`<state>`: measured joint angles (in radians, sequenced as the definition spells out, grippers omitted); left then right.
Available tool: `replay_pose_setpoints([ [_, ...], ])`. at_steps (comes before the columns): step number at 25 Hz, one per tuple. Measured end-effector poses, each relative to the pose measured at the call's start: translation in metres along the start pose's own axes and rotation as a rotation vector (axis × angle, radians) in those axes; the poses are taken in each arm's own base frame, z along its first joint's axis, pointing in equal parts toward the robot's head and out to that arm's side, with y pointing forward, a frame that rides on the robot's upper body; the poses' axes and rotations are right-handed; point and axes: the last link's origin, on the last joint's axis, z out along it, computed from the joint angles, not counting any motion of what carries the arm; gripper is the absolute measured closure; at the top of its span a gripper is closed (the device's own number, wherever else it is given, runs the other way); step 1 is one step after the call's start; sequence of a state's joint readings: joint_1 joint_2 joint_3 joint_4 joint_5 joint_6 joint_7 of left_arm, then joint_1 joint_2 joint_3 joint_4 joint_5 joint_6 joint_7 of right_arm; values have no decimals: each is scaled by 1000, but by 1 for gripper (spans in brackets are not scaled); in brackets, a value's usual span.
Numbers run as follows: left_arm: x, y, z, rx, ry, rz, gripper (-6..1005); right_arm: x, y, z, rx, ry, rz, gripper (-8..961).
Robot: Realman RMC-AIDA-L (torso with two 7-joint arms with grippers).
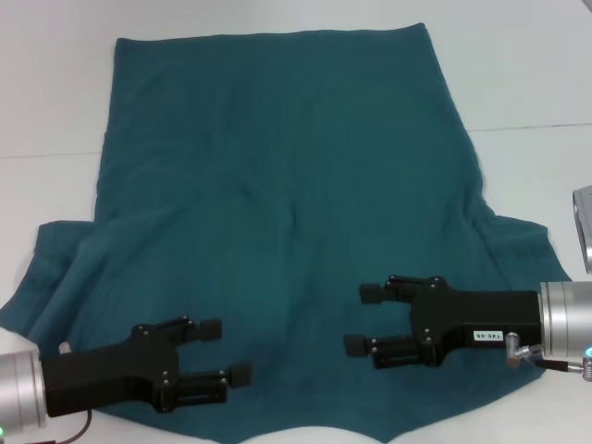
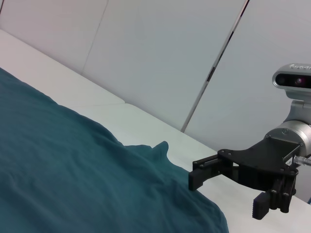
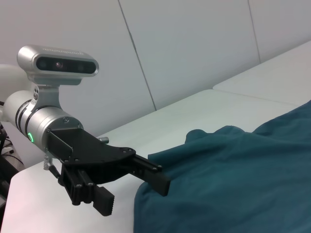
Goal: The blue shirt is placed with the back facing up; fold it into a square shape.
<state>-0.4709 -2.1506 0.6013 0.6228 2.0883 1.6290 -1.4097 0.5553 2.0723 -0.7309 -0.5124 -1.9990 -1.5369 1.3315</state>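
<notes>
Left end effector (image 1: pixel 231 351) and right end effector (image 1: pixel 360 319), both spread apart, hover over the blue shirt (image 1: pixel 277 203).

1. The blue shirt (image 2: pixel 73 174) lies spread over the white table (image 2: pixel 146 124), its cloth softly wrinkled, with one small peak raised along its edge.
2. The right gripper (image 2: pixel 226 187) hangs over the shirt, black fingers (image 2: pixel 206 172) spread apart, holding nothing.
3. A grey camera (image 2: pixel 293 80) sits atop its wrist.
4. Pale wall panels (image 2: pixel 160 53) stand behind.

The shirt (image 1: pixel 277 213) is soft matt cloth on a smooth white table (image 1: pixel 527 74); both grippers (image 1: pixel 231 351) (image 1: pixel 356 319) look matt black plastic.
</notes>
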Motion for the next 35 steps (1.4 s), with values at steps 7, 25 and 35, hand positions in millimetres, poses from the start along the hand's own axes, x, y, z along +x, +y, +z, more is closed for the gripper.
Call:
replay_pose_setpoints([
  [7,0,0,0,0,-1,0,96,0,0,0,0,0,0,13],
  [25,11,-38,-35,306,240,-156,95,1,2,3,3,-16,12,13],
  [35,0,-78,-67,614,281,-334,95,4,3,6,3,-28,45,13],
])
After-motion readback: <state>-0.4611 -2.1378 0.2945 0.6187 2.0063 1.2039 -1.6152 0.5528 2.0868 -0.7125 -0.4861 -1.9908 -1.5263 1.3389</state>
